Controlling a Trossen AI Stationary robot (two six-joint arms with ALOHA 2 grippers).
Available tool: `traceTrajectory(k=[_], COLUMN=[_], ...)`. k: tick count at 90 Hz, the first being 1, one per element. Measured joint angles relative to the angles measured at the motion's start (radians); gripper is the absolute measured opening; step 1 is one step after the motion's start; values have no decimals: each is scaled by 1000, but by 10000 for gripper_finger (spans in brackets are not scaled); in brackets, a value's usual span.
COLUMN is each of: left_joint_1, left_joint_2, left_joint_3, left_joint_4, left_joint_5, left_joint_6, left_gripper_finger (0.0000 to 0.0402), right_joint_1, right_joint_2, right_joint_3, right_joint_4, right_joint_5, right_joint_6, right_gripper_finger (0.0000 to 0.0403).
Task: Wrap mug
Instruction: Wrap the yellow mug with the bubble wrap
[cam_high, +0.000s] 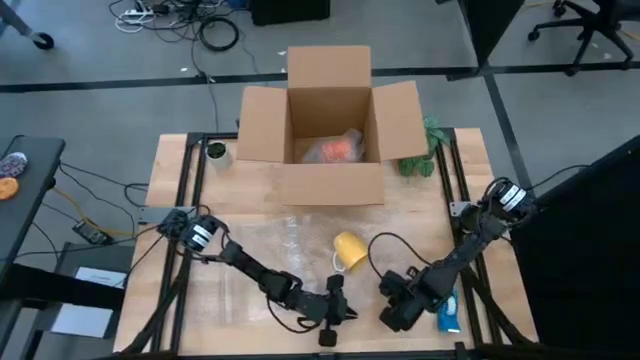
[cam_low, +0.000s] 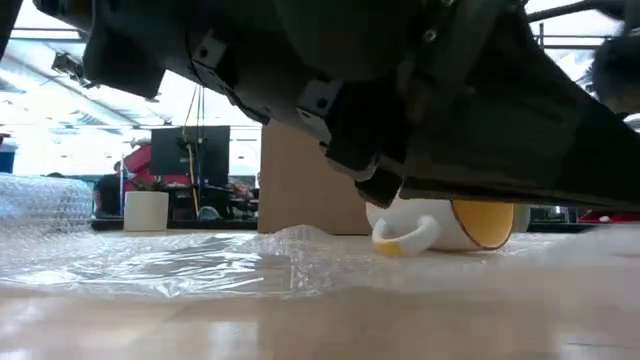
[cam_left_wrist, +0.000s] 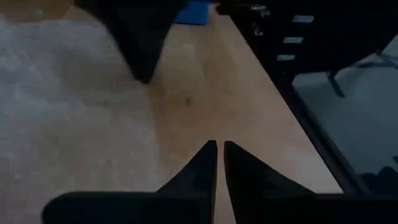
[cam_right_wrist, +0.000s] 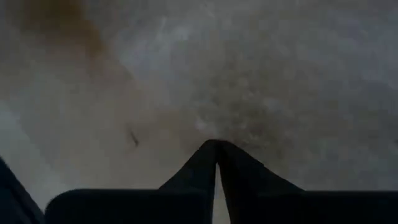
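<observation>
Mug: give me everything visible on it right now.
The mug is small and rounded, yellow-orange on the outside; in the low view its near part and loop handle look pale cream. It looks glazed, like ceramic. It lies on its side, handle resting low at the table, on the clear plastic wrap sheet spread over the wooden table, in front of the cardboard box. Neither end effector touches it: the left end effector and right end effector sit nearer the table's front edge.

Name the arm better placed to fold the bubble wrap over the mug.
Probably the left. The left gripper sits at the near edge of the bubble wrap, just in front of the mug lying on its side. The right gripper is beside the sheet's right edge. Both are shut.
</observation>
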Motion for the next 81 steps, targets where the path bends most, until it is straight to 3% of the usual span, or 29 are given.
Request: traceTrajectory(k=[28,44,60,81], left_joint_1=[6,26,60,99], left_joint_2=[15,15,15,15], left_joint_3=[0,0,1,1], left_joint_4=[11,52,72,61], left_joint_5=[-45,-77,-138,-146], left_joint_6=[-28,-48,-52,-121], left_gripper_finger=[14,14,14,14], right_joint_1=[-46,-83,-127,-97], right_joint_2=[-98,-109,-109,-144], right_joint_3=[-3,-3,-3,-2], right_joint_4=[-5,2,123,209], right_joint_5=[230,285,307,213], right_joint_6=[-81,-148,-275,-318], right_gripper_finger=[0,0,0,0])
